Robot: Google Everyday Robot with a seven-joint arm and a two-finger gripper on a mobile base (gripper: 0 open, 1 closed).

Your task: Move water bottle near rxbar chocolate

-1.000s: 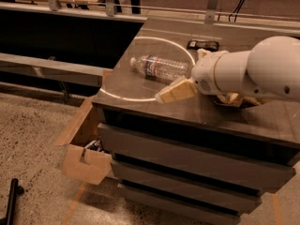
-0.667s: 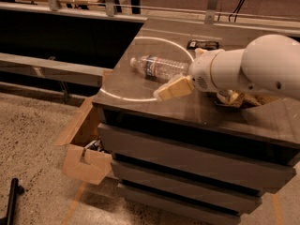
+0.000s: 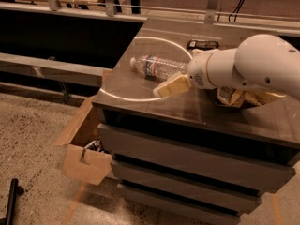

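Clear ribbed plastic water bottle (image 3: 157, 66) lying on dark counter (image 3: 197, 108), end effector (image 3: 171, 84) at its base, grip cannot tell, small black rxbar chocolate (image 3: 202, 44) behind

A crinkly snack bag (image 3: 243, 97) lies on the dark desk (image 3: 136, 86), at 3 o'clock from the end effector (image 3: 171, 86) over its middle. An open cardboard box (image 3: 84, 161) sits on the floor at 7 o'clock.
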